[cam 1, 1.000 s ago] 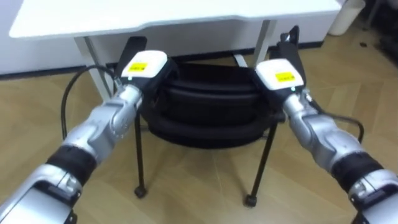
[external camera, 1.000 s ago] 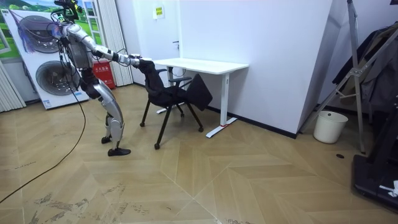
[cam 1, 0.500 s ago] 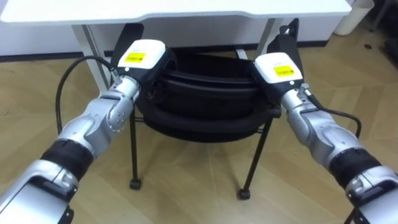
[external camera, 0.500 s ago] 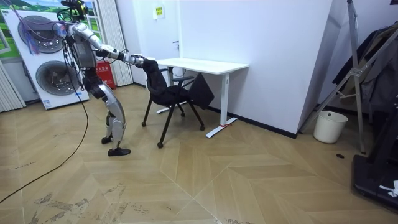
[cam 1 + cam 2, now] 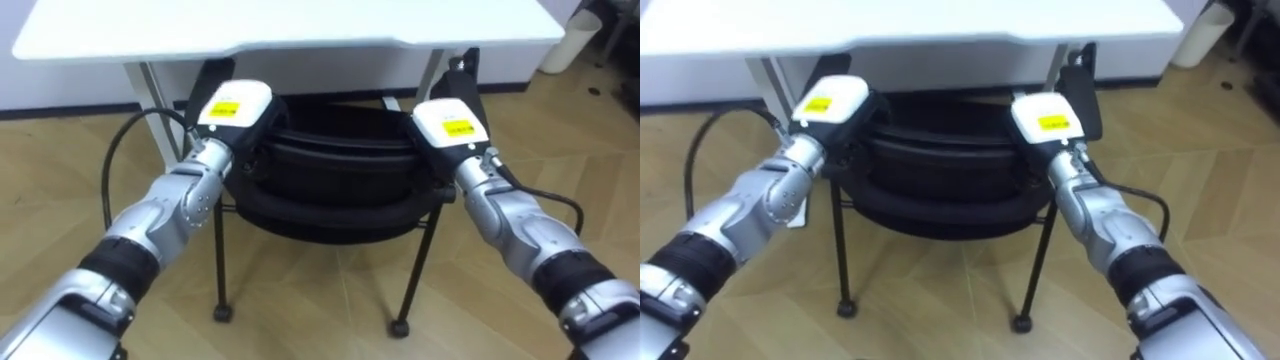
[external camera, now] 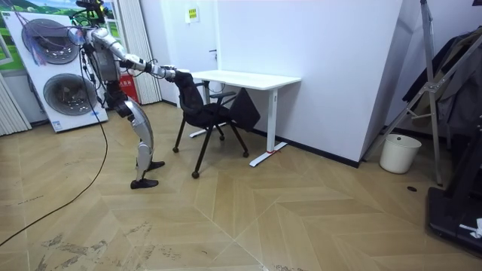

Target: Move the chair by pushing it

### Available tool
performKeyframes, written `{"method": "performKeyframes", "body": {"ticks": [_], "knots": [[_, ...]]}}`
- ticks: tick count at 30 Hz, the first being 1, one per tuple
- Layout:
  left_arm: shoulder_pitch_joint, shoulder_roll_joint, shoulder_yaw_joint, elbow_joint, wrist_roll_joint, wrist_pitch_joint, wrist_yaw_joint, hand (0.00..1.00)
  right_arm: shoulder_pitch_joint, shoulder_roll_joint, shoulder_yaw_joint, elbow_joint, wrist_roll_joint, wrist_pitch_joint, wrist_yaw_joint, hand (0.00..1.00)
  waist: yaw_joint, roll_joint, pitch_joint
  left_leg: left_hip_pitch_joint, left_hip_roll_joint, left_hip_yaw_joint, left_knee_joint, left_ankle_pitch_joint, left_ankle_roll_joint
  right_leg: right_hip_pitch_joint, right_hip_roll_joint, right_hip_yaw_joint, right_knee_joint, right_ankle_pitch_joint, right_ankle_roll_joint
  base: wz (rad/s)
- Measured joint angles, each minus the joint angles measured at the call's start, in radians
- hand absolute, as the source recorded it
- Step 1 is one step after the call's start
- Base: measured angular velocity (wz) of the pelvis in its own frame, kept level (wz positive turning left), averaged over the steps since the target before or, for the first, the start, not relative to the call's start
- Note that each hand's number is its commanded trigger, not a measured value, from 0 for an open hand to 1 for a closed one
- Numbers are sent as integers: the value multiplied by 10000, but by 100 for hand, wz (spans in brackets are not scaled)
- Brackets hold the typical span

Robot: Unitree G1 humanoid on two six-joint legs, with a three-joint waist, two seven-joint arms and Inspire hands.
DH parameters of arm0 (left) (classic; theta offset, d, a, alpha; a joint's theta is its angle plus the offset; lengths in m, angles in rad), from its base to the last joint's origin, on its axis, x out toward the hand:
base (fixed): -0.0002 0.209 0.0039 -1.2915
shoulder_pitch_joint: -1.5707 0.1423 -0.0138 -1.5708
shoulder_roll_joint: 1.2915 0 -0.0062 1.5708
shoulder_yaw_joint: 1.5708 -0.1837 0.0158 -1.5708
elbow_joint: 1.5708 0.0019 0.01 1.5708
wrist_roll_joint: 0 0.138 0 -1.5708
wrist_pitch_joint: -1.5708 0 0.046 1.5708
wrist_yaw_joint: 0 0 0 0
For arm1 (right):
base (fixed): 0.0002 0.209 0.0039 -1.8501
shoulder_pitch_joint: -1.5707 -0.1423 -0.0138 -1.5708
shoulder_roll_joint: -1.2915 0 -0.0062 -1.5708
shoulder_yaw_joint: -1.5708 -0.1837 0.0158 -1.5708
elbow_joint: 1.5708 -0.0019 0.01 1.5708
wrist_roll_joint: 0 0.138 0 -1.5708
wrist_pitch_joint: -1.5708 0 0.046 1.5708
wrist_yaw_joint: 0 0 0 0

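Hands (image 5: 236, 108) (image 5: 450, 122) against chair (image 5: 335, 185) (seat seemingly under desk (image 5: 290, 25) edge).

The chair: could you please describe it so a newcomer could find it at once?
Find the white desk by the white wall. The chair stands at its edge. It is black on thin legs, with the left robot hand and right robot hand on its back.
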Motion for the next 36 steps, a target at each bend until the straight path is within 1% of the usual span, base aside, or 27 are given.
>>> {"method": "performKeyframes", "body": {"ticks": [2,6,7,9,11,12,13,14,15,16,17,18,20,21,22,23,24,25,27,28,29,30,31,32,33,35,36], "knots": [[0,41,-11,-193,1,109,-13,100,-24,-7,-10,-40,-5,45,-57,100,55,-1,-21,-11,8,5,-130,31,37,4,80,32,-295,185,-66,-11],[-2,75,28,-303,-1,192,-61,100,-59,-14,-10,-66,-10,48,-159,100,152,-69,-42,44,0,247,-226,-16,101,-63,16,234,-296,183,-60,-9],[-4,113,37,-348,-1,191,-64,100,-96,-5,-10,-66,-22,52,-159,100,199,-88,-42,60,-62,277,-241,-65,87,-73,15,295,-308,176,-48,-10],[-18,156,46,-405,-2,196,-77,100,-127,18,-11,-64,-13,68,-159,100,189,-195,-47,81,-169,294,-294,-136,68,-74,-62,297,-259,123,-1,-1],[-21,238,35,-536,68,188,-126,100,-125,19,-30,-54,28,67,-108,100,229,-462,-59,138,-366,356,-435,-217,184,-39,-269,300,-132,-18,121,8],[-20,265,39,-587,129,199,-144,100,-112,20,-50,-53,43,65,-105,100,210,-504,-65,137,-386,368,-398,-266,204,-13,-304,272,-107,-49,156,6],[-24,272,64,-668,221,222,-186,100,-110,16,-70,-45,60,61,-104,100,229,-607,-77,155,-442,374,-321,-378,225,-48,-372,306,111,-61,163,-4],[-62,262,85,-664,254,209,-199,100,-131,19,-73,-3,132,63,-103,100,301,-668,-63,196,-459,381,-122,-549,256,-263,-528,478,713,-48,190,-9],[-79,246,84,-641,266,216,-217,100,-134,25,-69,26,168,63,-102,100,323,-680,-55,213,-438,398,27,-610,246,-406,-601,579,1150,-8,255,-8],[-69,232,86,-625,291,217,-313,100,-119,64,-68,92,194,62,-40,100,334,-688,-48,293,-358,442,344,-863,281,-527,-723,635,1809,107,332,-5],[-45,272,80,-648,301,200,-374,100,-104,99,-67,124,235,60,58,100,367,-674,-43,314,-276,383,663,-1148,256,-635,-757,667,2348,259,296,-4],[-44,308,78,-669,303,178,-402,100,-88,121,-66,122,251,58,67,100,382,-657,-31,291,-217,355,822,-1279,246,-689,-750,669,2552,350,251,-7],[-76,463,76,-745,301,119,-452,100,-88,240,-82,105,273,101,35,100,359,-540,27,290,-6,192,1306,-1739,221,-935,-718,659,3301,857,199,2],[-100,415,67,-733,301,121,-481,100,-85,258,-81,112,316,116,29,100,356,-490,64,324,35,118,1388,-1819,219,-949,-684,675,3467,1028,176,8],[-97,426,34,-694,302,105,-484,100,-49,297,-60,142,375,147,19,100,364,-448,121,515,54,33,1391,-1926,205,-1140,-643,863,3826,1378,152,0],[-94,452,27,-658,297,27,-487,100,19,297,-54,103,373,123,-21,100,419,-350,163,647,40,-156,1348,-2008,194,-1348,-453,1163,3906,1257,228,-5],[-100,497,43,-663,296,-5,-481,100,18,309,-54,64,355,122,-41,100,430,-319,177,670,46,-230,1337,-2040,175,-1515,-307,1293,3830,1125,294,-5],[-104,546,87,-656,282,-42,-458,100,17,336,-53,12,327,124,-111,100,427,-257,218,751,52,-400,1288,-2046,166,-1822,-74,1378,3437,856,238,17],[-99,530,91,-503,278,-73,-438,100,40,349,20,5,296,123,-127,100,306,-237,230,981,-1,-675,1070,-2028,54,-1893,167,1395,1853,772,154,43],[-105,517,99,-433,268,-92,-423,100,38,354,44,8,294,123,-127,100,224,-261,215,1071,-14,-874,1003,-2039,-102,-1872,432,1644,503,991,65,62],[-102,517,135,-424,264,-91,-419,100,32,375,31,-12,228,126,-132,100,78,-361,145,1077,-25,-1138,1060,-2090,-302,-1805,597,1831,-281,1585,-64,69],[-100,494,149,-393,263,-88,-419,100,34,380,14,-10,168,130,-129,100,11,-376,118,1062,-44,-1290,1099,-2126,-410,-1696,645,1761,-327,1809,-259,60],[-104,395,180,-321,261,-62,-415,100,20,377,-57,15,78,138,-117,100,0,-241,47,1103,51,-1456,1093,-2171,-603,-1525,796,1503,-423,1676,-400,42],[-140,361,218,-295,260,-67,-407,100,-35,328,-60,17,77,153,-118,100,29,-203,47,1192,103,-1656,859,-2113,-763,-1410,870,1319,-535,1702,-670,33],[-184,309,219,-258,262,-66,-388,100,-56,283,-60,17,80,148,-117,100,24,-203,47,1241,123,-1740,732,-2071,-828,-1361,905,1257,-583,1696,-723,29],[-232,256,243,-235,265,-42,-277,100,-202,248,-55,39,79,158,-68,100,113,-222,47,1444,249,-1803,300,-1966,-1001,-1236,952,1012,-672,1572,-937,16],[-251,264,285,-237,265,-18,-264,100,-238,238,-49,19,80,113,-50,100,104,-225,48,1460,258,-1802,213,-1929,-1049,-1235,940,960,-671,1532,-967,11]]}}
